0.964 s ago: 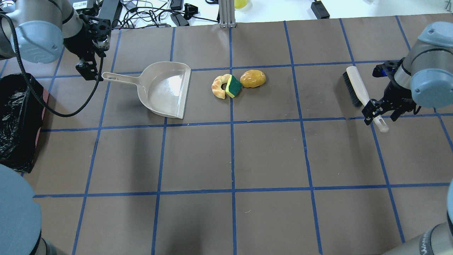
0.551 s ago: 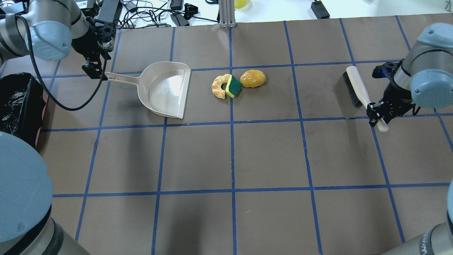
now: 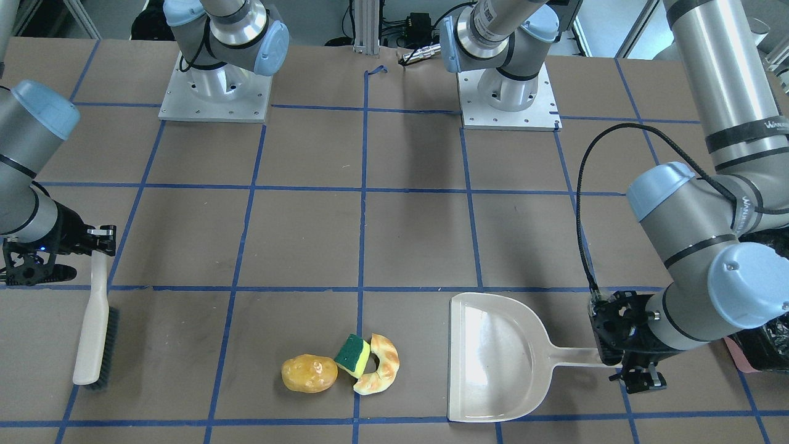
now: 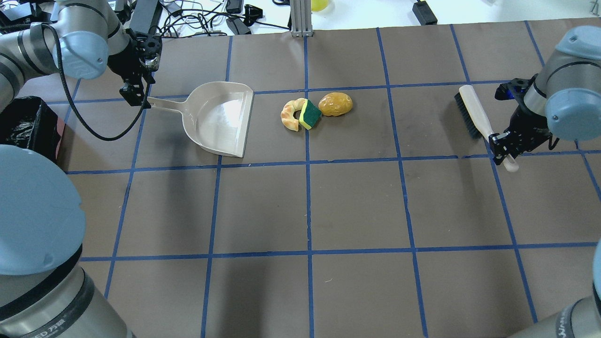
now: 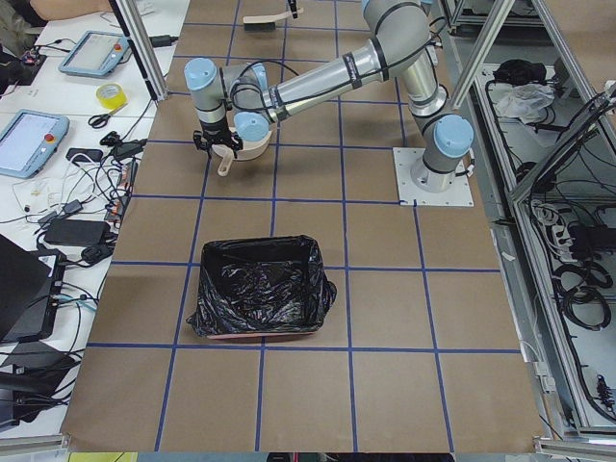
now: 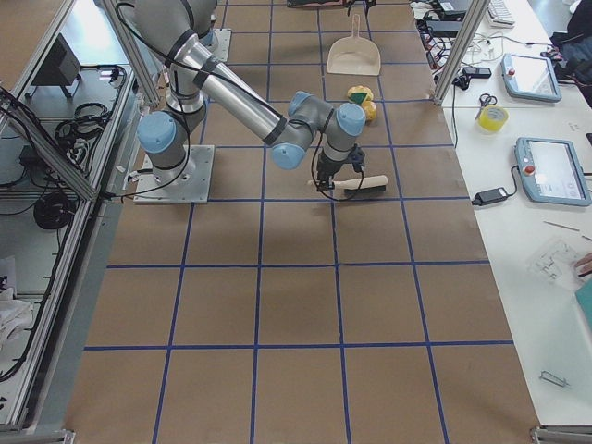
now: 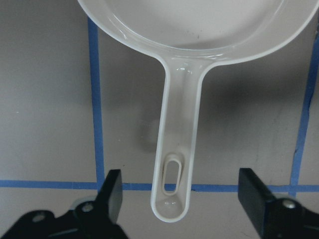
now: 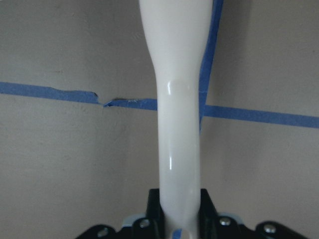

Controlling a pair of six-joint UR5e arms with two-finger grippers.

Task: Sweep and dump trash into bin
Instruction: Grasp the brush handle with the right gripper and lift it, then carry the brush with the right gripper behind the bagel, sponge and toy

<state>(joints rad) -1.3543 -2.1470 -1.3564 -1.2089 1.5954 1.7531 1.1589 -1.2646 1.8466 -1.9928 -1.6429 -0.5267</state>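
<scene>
The trash lies in a tight cluster mid-table: a pale croissant piece [image 4: 291, 114], a green-and-yellow sponge [image 4: 310, 114] and a golden potato lump [image 4: 335, 103]. To their left, a beige dustpan [image 4: 218, 117] faces them with its mouth. My left gripper [image 4: 138, 98] is open at the tip of the dustpan handle [image 7: 174, 149], which lies below the spread fingers [image 7: 112, 191] without touching them. My right gripper [image 4: 502, 149] is shut on the white handle of a black-bristled brush [image 4: 472, 115], which lies on the table at the right. The bin [image 4: 26, 122], lined with a black bag, stands at the left edge.
Blue tape lines grid the brown table cover [image 4: 357, 206]. Cables and small devices [image 4: 202, 21] sit beyond the far edge. The two arm bases [image 3: 216, 92] stand at the robot's side of the table.
My left gripper moved down, and its open fingers hover above the dustpan handle's tip. My right gripper went from open to shut on the brush handle, and the brush shifted slightly.
</scene>
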